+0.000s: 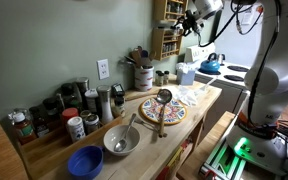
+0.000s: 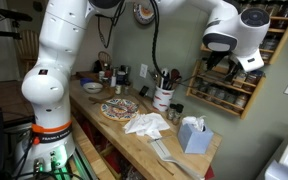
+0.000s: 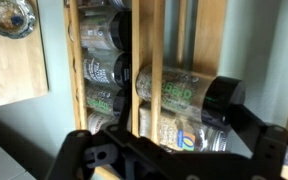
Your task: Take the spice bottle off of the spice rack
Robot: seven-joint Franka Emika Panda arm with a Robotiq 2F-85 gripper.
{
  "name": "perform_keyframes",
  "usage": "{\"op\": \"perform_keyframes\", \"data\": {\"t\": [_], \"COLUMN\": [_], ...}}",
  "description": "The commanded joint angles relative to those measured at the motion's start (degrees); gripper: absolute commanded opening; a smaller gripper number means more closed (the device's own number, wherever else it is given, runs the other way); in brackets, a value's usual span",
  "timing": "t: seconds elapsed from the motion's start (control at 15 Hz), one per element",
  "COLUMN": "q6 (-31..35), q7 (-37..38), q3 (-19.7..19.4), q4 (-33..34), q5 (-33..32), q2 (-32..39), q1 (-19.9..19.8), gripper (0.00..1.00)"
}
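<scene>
The spice rack (image 1: pixel 167 38) is a narrow light-wood rack on the green wall, also in the other exterior view (image 2: pixel 224 95). In the wrist view its wooden rails (image 3: pixel 157 60) run up the picture with rows of small jars behind them. A black-capped spice bottle (image 3: pixel 189 95) sticks out past the rails. Below it, a clear labelled spice bottle (image 3: pixel 174 128) lies between my fingers. My gripper (image 3: pixel 174 150) is open at the rack front; I cannot tell whether it touches the bottle. It shows at the rack in both exterior views (image 1: pixel 187 25) (image 2: pixel 242 68).
On the wooden counter are a blue bowl (image 1: pixel 85 160), a white bowl (image 1: pixel 121 140), a patterned plate (image 1: pixel 162 110) with a ladle, a utensil crock (image 1: pixel 142 75) and dark bottles (image 1: pixel 59 110). A tissue box (image 2: pixel 192 133) and white cloth (image 2: pixel 147 124) lie below the rack.
</scene>
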Motion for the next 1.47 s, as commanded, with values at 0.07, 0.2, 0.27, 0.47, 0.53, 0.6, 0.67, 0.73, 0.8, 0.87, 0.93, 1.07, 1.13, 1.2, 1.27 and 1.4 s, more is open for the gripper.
{"op": "perform_keyframes", "data": {"t": [0.07, 0.2, 0.27, 0.47, 0.53, 0.6, 0.67, 0.73, 0.8, 0.87, 0.93, 1.07, 1.13, 1.2, 1.27, 1.4], "q6": [-0.7, -1.03, -1.25, -1.23, -1.37, -1.33, -1.31, -1.33, -1.22, -1.06, -0.9, -0.55, -0.8, -1.43, -1.63, -1.61], "q7": [1.49, 1.76, 1.92, 2.65, 2.91, 3.02, 3.22, 3.26, 3.31, 3.27, 2.81, 0.73, -0.7, -2.1, -2.9, -4.6], "q3": [0.27, 0.26, 0.24, 0.11, 0.07, 0.09, 0.1, 0.18, 0.24, 0.23, 0.26, 0.29, 0.28, 0.17, 0.05, -0.01], "q4": [-4.27, -4.9, -5.3, -6.26, -6.79, -7.0, -7.21, -7.33, -7.46, -7.63, -7.94, -8.38, -8.43, -8.11, -7.88, -7.45], "q5": [-4.6, -5.68, -6.25, -8.7, -9.78, -10.25, -10.91, -11.25, -11.6, -11.94, -12.2, -12.43, -12.25, -12.05, -12.11, -11.83], "q2": [-2.32, -2.79, -3.09, -3.69, -3.9, -4.11, -4.27, -4.45, -4.65, -4.87, -5.11, -5.72, -6.06, -6.45, -6.69, -7.24], "q1": [-0.65, -0.65, -0.64, -0.52, -0.5, -0.52, -0.51, -0.54, -0.53, -0.52, -0.57, -0.96, -1.24, -1.65, -1.88, -2.26], "gripper": [1.0, 1.0, 1.0, 1.0, 1.0, 1.0, 1.0, 1.0, 1.0, 1.0, 1.0, 1.0, 1.0, 1.0, 1.0, 1.0]}}
